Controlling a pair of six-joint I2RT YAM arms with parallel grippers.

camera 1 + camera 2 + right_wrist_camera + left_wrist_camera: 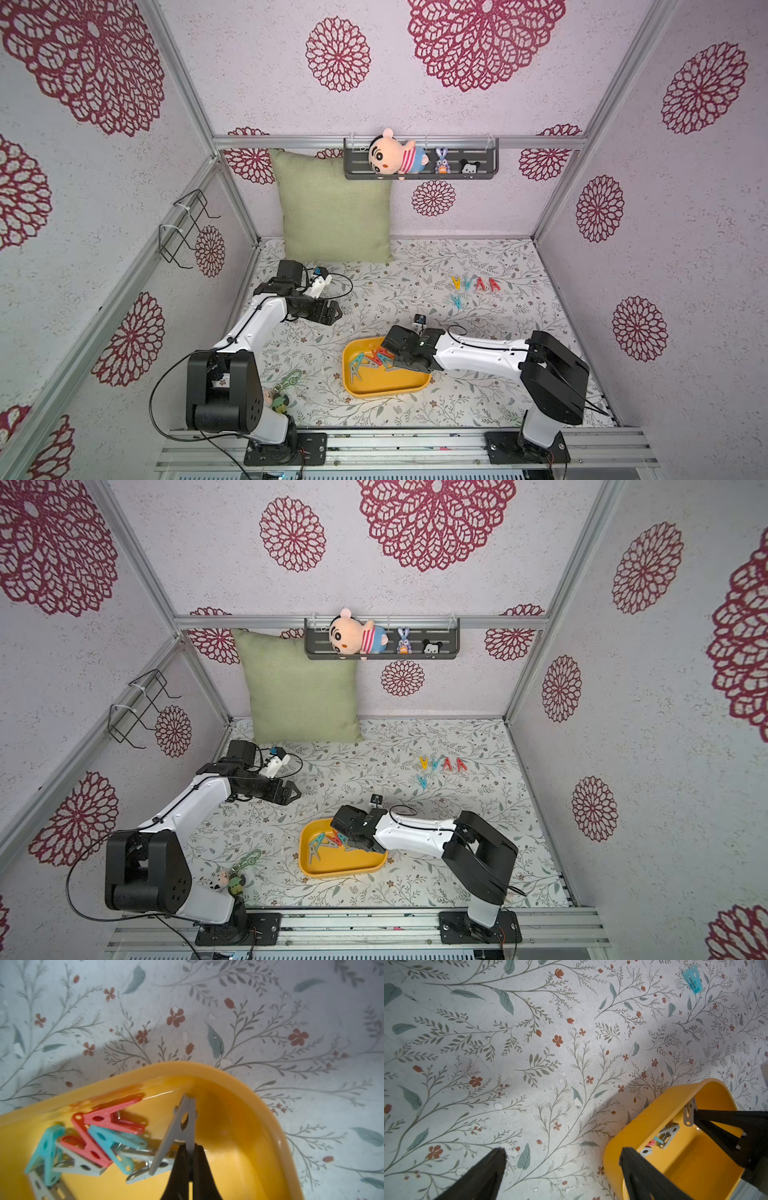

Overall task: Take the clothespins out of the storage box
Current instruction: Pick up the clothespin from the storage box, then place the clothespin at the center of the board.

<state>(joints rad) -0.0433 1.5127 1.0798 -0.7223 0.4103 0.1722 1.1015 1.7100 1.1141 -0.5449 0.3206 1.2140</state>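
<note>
The yellow storage box [390,392] sits at the front middle of the table in both top views. A heap of red, teal and grey clothespins [99,1138] lies in its left part. My right gripper [190,1148] is inside the box [239,1147], shut on one leg of a grey clothespin [182,1124] whose tip points at the box's wall. Several more clothespins [476,284] lie on the table at the back right. My left gripper [336,313] hovers open over bare table left of the box [643,1126], holding nothing.
A green pillow [334,208] leans on the back wall. A green-chained keychain charm [286,386] lies by the left arm's base. A dark shelf [482,176] with plush toys hangs on the back wall, and a wire rack [187,228] on the left wall.
</note>
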